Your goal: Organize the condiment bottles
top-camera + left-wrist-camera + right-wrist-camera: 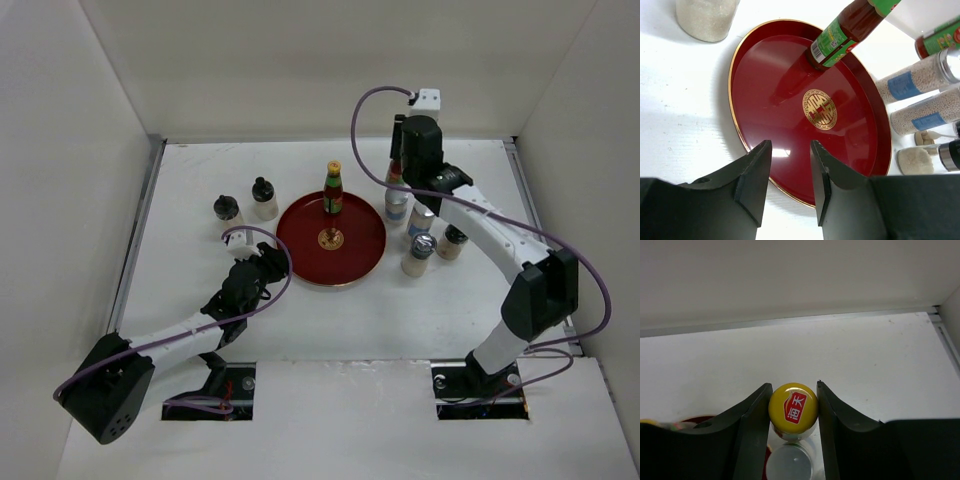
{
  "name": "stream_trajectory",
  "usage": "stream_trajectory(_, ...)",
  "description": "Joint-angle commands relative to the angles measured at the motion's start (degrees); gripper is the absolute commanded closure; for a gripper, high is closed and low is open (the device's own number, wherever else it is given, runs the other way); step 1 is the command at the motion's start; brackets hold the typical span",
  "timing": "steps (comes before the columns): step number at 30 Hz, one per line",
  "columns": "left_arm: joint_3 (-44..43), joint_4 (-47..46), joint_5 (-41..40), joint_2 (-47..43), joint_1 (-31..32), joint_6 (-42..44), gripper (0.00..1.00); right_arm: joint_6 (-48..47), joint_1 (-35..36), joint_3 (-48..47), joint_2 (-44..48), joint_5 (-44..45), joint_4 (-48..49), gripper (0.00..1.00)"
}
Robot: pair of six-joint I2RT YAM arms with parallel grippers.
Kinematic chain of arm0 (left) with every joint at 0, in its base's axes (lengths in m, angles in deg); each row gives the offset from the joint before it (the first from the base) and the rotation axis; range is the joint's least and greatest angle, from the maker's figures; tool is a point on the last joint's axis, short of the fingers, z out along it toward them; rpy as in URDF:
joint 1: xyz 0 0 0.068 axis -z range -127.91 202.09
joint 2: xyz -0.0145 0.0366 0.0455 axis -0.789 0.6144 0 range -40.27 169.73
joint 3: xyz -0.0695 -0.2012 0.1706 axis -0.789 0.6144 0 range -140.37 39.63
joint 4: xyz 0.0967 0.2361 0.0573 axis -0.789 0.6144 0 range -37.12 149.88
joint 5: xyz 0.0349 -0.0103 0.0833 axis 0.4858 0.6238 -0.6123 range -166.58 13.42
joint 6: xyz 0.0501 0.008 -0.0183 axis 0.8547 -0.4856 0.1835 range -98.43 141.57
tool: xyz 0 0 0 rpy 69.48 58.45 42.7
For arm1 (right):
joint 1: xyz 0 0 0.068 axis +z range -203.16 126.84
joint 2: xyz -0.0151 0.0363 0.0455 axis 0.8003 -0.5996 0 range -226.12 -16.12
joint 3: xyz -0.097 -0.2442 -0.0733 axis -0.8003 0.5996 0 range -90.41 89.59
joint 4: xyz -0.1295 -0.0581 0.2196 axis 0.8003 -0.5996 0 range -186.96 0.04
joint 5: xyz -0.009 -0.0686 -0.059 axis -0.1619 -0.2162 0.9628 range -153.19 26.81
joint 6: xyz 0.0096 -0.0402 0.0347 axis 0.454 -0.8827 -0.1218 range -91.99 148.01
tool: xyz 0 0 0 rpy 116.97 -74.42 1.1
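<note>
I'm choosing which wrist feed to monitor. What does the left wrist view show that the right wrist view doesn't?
Only left wrist: the gold emblem on the round red tray, the green label of the red sauce bottle standing on it, the pale granules in the jars beside it, and the open left gripper. Only right wrist: the right gripper closed on a round yellow bottle cap, plus the back wall. Both: the white table and parts of the tray, the standing bottle and the jars.

Glossy red lacquered tray [775, 100], shiny smooth yellow cap [792, 407], matt white table [330, 330]
</note>
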Motion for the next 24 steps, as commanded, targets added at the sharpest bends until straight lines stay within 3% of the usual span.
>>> stream_trajectory(1,0.3,-3.6,0.0,-0.5,-0.4,-0.6,0.65,-0.8,3.0,-4.9,3.7,-1.1,9.5,0.77)
stream_trajectory(24,0.5,-3.6,0.2,-1.1,-0.6,-0.7,0.65,2.4,12.6,-3.8,-6.6,-2.4,11.5,0.77)
